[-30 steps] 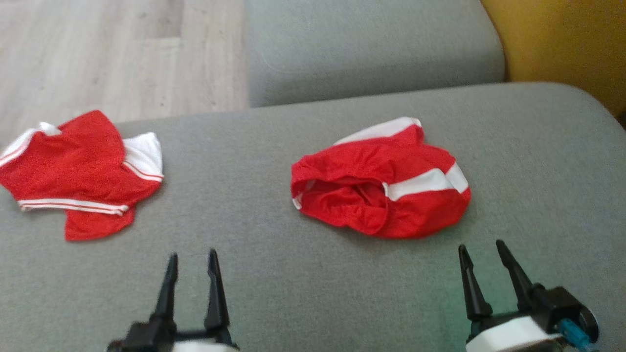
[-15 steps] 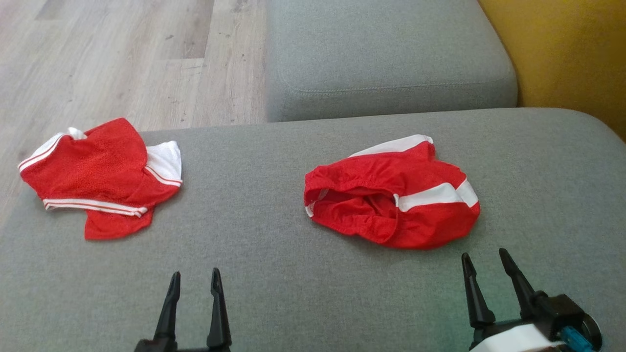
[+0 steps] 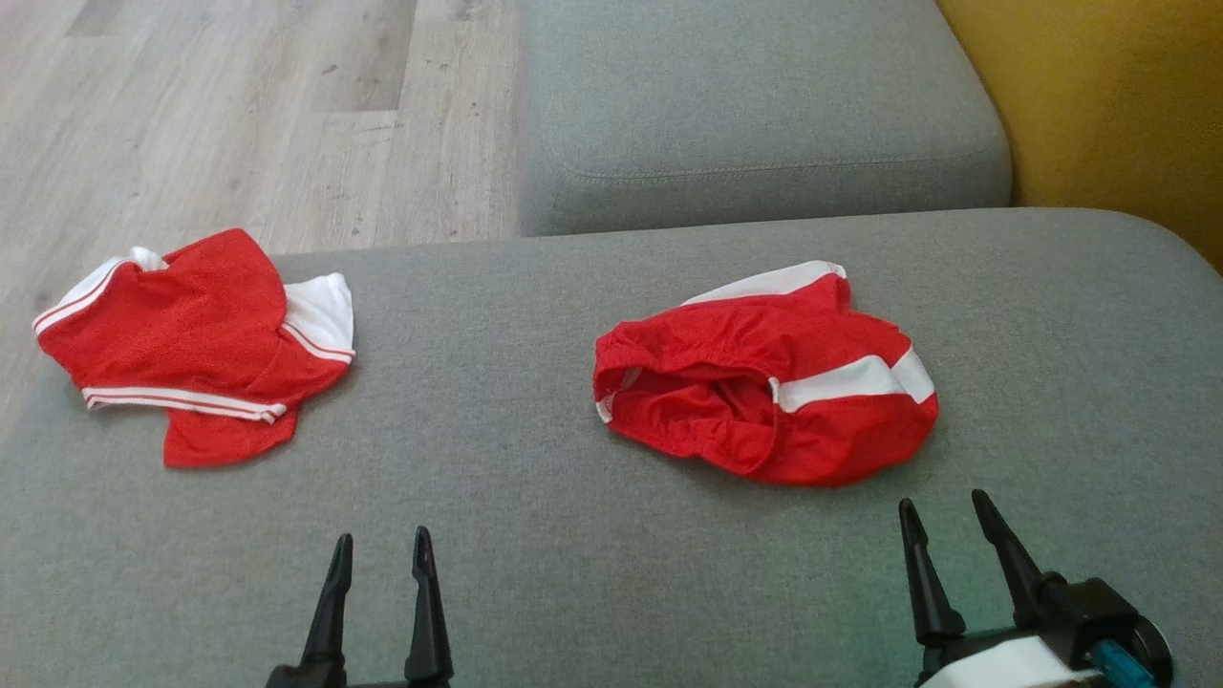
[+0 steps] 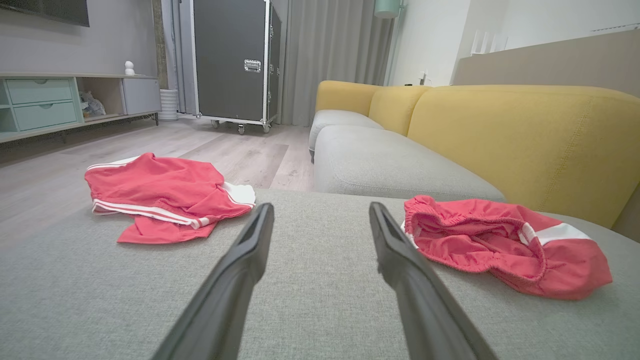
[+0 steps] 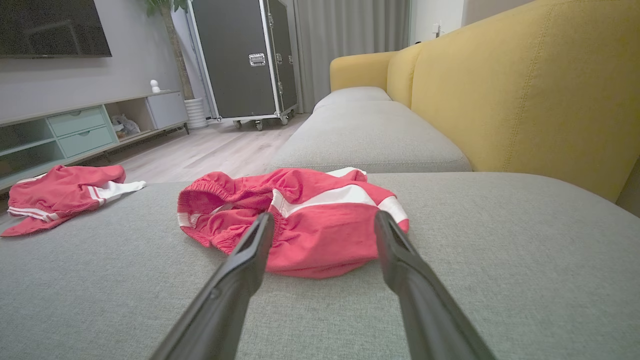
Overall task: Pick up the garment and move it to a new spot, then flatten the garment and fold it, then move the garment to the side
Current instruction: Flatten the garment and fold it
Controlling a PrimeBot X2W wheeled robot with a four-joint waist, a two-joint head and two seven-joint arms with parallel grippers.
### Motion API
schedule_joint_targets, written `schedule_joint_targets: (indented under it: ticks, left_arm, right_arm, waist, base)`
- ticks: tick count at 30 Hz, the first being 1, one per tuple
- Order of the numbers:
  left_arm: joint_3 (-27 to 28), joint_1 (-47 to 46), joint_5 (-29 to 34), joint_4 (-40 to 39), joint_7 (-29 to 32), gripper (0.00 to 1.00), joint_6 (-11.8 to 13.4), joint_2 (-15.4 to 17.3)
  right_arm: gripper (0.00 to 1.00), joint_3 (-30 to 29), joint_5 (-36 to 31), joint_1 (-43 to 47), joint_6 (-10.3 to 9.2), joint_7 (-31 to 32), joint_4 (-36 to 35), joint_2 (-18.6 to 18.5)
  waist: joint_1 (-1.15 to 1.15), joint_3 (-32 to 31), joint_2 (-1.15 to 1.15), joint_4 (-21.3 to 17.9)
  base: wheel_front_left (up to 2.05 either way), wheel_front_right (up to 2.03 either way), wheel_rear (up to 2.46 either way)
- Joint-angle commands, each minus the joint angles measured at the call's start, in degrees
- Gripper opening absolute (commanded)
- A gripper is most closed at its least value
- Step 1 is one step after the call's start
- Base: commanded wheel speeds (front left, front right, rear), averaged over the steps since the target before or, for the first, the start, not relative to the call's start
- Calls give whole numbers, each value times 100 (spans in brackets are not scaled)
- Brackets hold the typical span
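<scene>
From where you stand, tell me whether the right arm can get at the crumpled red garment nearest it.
Probably yes: the right gripper, open, points at the crumpled red garment, with only bare grey cushion between them.

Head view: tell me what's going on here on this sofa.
Nothing is being handled right now. The left gripper and right gripper both stand open and empty over the near part of the grey cushion. The crumpled red shorts lie bunched just ahead of the right gripper, untouched, not yet flattened or folded. A second red and white garment lies at the cushion's left edge. The shorts look like the likely next pick, though that is a guess.
</scene>
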Motion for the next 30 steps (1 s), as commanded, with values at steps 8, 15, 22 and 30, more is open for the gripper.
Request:
schedule_joint_targets:
  ticks: [8,15,22,30]
  left_arm:
    - [100,-242,59,-33,-47,100,-41,-21]
    - [-283,-557,-433,396,-47,100,-425,-21]
    - [-1220,-1516,-1853,1261,89,100,-1149,-21]
    - [-2326,-2846,-3213,1873,748,100,-1366,-21]
  right_arm:
    - [100,196,-6,-166,-4,-15,-144,-46]
    - [100,261,-9,-252,-4,-15,-185,-88]
    - [100,364,4,-383,-4,-15,-251,-108]
    - [100,558,6,-651,-4,-15,-321,-205]
  waist:
    - [0,31,0,-55]
    - [0,219,0,-214]
    - [0,531,0,-515]
    - [0,878,0,-924]
  base:
    - [0,0,0]
    - [0,0,0]
    - [0,0,0]
    - [0,0,0]
